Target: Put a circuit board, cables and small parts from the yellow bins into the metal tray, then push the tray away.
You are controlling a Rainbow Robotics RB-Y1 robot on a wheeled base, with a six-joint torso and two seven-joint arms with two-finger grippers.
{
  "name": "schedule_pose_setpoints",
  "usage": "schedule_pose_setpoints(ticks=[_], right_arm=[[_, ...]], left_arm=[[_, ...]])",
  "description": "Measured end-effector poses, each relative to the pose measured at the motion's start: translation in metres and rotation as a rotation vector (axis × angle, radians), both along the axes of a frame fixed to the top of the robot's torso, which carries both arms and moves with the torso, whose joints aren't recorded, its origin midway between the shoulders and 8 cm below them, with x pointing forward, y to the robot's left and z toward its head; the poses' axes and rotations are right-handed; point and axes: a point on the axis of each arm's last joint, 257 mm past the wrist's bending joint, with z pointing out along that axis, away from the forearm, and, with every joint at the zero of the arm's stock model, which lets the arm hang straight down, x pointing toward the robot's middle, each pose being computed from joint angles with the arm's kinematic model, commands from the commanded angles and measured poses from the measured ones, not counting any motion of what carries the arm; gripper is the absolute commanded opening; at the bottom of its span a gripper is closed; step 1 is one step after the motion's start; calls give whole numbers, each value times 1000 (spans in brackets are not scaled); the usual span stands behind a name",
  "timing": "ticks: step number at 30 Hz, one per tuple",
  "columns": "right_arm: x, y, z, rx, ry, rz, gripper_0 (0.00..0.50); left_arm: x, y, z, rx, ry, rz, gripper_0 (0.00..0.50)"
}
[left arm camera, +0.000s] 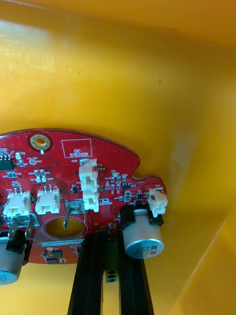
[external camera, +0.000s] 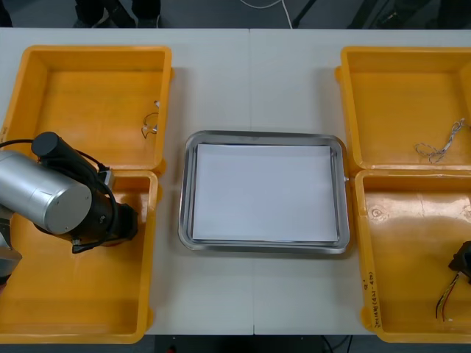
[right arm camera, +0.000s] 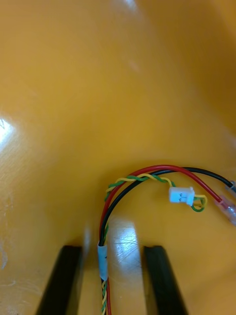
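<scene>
From where I stood, the left arm reached low across the near-left yellow bin (external camera: 73, 323), its silver forearm angled inward and the left gripper (external camera: 124, 220) down close to the bin's inner wall. In its wrist view the left gripper (left arm camera: 109, 242) had its black fingers (left arm camera: 86, 275) drawn nearly together, pinching the edge of a round red circuit board (left arm camera: 73, 162) at a small green part of the board that sat between them. The board rose beyond the fingertips against the bin's orange wall, with white connectors and a grey capacitor on its face.

The right arm was down in the near-right yellow bin (external camera: 412, 220), with the right gripper (external camera: 464, 259) showing at the very edge of the front view. Its wrist view showed the right gripper (right arm camera: 110, 251) with fingers (right arm camera: 64, 280) spread apart, hovering on either side of a red and yellow cable (right arm camera: 102, 258) that lay on the bin floor. The cable's taped stretch ran between the fingers without touching either one, then curved away to a white plug. The cable (external camera: 445, 301) trailed just below the gripper in the front view.

The metal tray (external camera: 261, 137), white inside, sat on the table (external camera: 250, 73) between the bins. A small metal part (external camera: 151, 125) lay in the far-left yellow bin (external camera: 96, 88), and a thin pale cable (external camera: 441, 147) in the far-right yellow bin (external camera: 397, 95).
</scene>
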Motion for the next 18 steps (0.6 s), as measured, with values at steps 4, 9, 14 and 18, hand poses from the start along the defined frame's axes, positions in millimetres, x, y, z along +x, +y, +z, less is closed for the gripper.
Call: schedule_pose_setpoints(ticks=[4, 9, 14, 18], right_arm=[[1, 0, 0, 0, -2, 0, 14], [1, 0, 1, -1, -6, 0, 0], [2, 0, 1, -2, -8, 0, 0], [3, -1, 1, -6, -10, 0, 0]], left_arm=[[1, 1, 2, -4, -4, 6, 0], [2, 12, 10, 0, -1, 36, 0], [-3, 29, 28, 13, 4, 72, 0], [-4, 34, 34, 20, 4, 77, 0]])
